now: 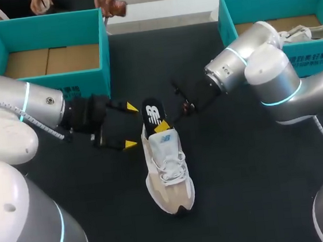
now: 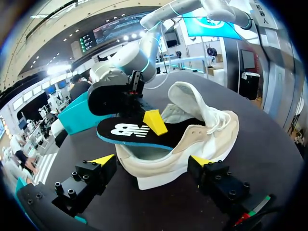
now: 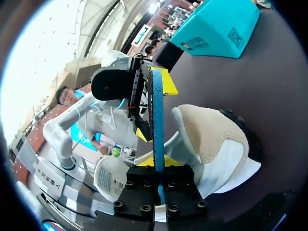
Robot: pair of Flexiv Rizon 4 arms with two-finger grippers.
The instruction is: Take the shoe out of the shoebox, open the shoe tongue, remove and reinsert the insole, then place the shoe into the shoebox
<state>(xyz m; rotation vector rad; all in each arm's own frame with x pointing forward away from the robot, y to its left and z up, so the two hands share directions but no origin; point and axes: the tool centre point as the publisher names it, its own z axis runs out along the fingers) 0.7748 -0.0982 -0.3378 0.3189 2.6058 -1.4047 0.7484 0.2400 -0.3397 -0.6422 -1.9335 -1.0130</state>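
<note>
Black table: two teal shoeboxes at the far edge, the left shoebox showing a bare cardboard floor, the right shoebox partly hidden behind the right arm. The shoe is out of both boxes, upright mid-table, toe nearest the robot. The black insole projects from its heel opening, pinched between the fingers of the right gripper. The left gripper is beside the heel, fingers spread, gripping nothing.
</note>
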